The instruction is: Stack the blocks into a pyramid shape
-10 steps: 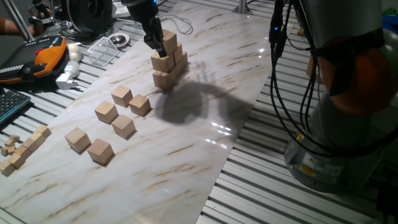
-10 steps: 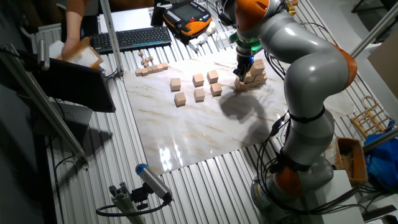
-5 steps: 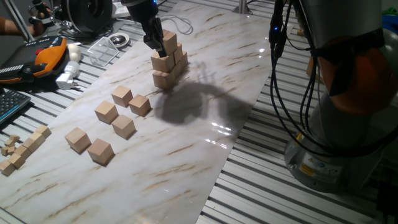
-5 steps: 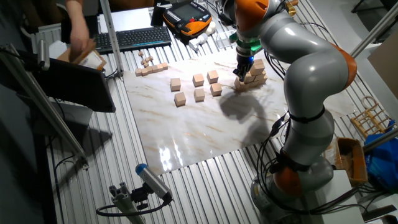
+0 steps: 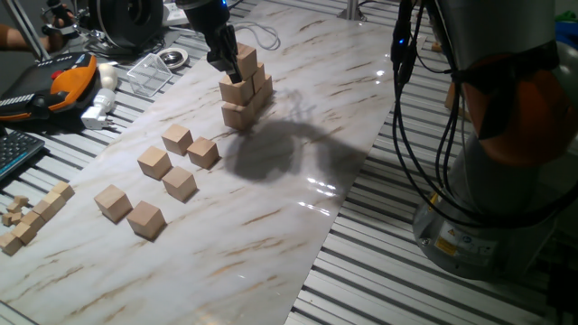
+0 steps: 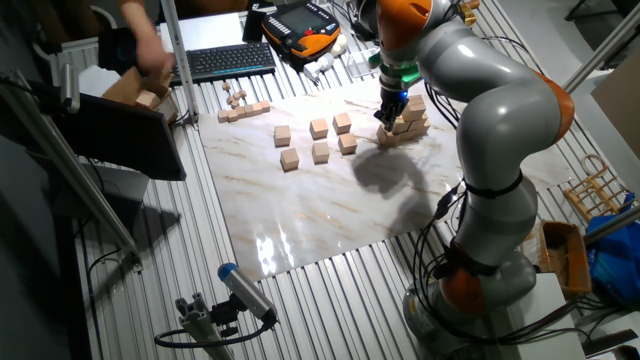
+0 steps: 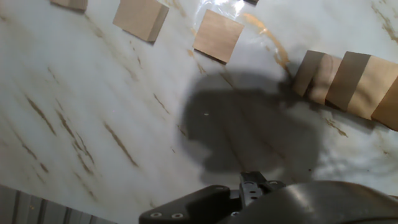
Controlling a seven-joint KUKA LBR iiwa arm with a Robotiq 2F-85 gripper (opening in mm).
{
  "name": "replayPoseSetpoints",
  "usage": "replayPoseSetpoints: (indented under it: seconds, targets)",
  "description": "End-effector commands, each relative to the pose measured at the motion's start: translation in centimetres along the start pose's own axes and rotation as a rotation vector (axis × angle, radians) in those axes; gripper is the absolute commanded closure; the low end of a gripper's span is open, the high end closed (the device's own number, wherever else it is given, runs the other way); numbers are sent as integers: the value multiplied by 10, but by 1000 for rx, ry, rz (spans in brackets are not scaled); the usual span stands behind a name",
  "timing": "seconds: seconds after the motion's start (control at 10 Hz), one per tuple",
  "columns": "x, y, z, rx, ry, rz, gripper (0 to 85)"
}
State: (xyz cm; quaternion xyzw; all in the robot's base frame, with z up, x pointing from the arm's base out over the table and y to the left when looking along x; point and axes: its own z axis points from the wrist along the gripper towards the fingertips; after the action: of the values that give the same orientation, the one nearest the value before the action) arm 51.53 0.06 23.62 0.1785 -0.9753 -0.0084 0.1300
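Blocks (image 5: 242,90) stacked – jaws clear of the stack, grip unclear, no writing legible

Gripper (image 5: 224,56) well above the table, pointing down, closure unclear.

Pincer (image 5: 226,56) tips (in front of the stack (image 5: 244,90)) visible

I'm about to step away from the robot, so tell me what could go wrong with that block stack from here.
1. The hand hovers clear of the stack; moving into it could knock the top block off.
2. The stack looks narrow and slightly uneven, so a nudge may topple it.
3. Six loose blocks lie nearby; fetching one means returning close to the stack.
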Motion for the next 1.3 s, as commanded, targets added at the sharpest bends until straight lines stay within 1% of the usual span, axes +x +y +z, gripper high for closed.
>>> replayPoseSetpoints:
  seconds: [0.0,0.6,0.7,1.1,1.2]
  targets:
    - [0,0,0,2,-3,-3,850]
    - [0,0,0,7,0,14,850]
    - [0,1,0,10,3,22,850]
    - [0,0,0,7,2,50,850]
    - [0,0,0,8,-1,78,850]
